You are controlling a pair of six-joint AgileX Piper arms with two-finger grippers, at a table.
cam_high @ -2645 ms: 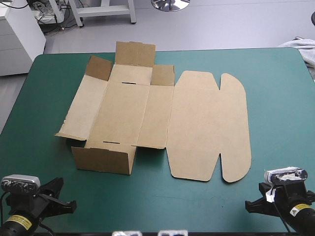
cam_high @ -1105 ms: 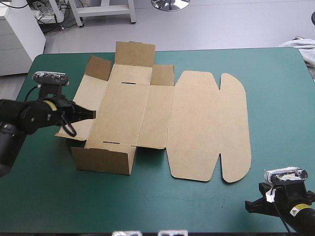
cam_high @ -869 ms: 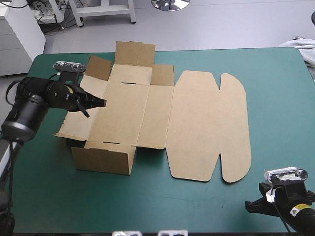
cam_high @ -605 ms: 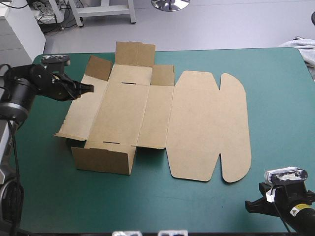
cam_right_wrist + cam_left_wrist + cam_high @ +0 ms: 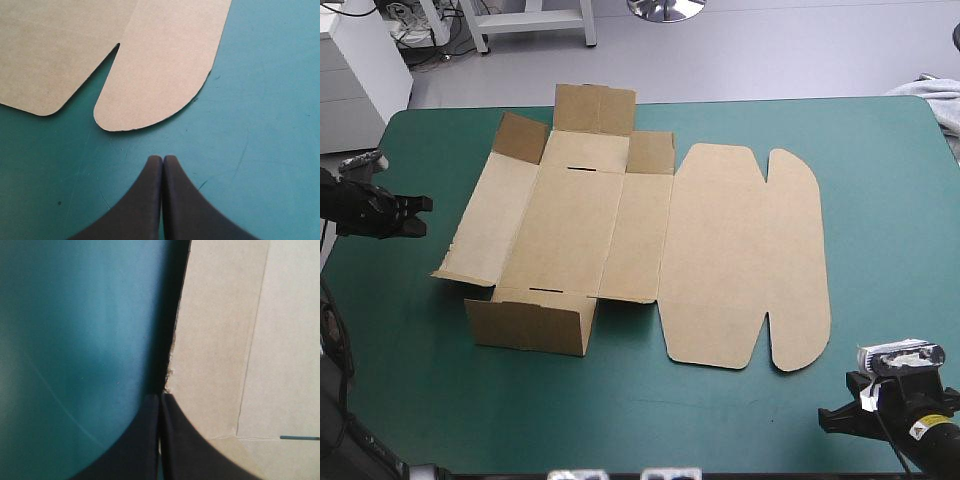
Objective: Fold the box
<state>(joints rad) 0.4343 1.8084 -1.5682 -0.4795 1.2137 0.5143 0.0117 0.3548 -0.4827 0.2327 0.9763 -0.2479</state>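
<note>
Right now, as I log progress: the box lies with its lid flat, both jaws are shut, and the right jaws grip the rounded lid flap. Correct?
No. The right jaws grip nothing: the right wrist view shows them shut over bare cover, short of the rounded lid flap. The box does lie with its lid flat, and the left jaws are shut too.

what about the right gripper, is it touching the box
Apart. The right wrist view shows bare teal-green cover between the right gripper and the rounded flap of the box.

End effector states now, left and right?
Left end effector: closed, holding nothing.
Right end effector: closed, holding nothing.
</note>
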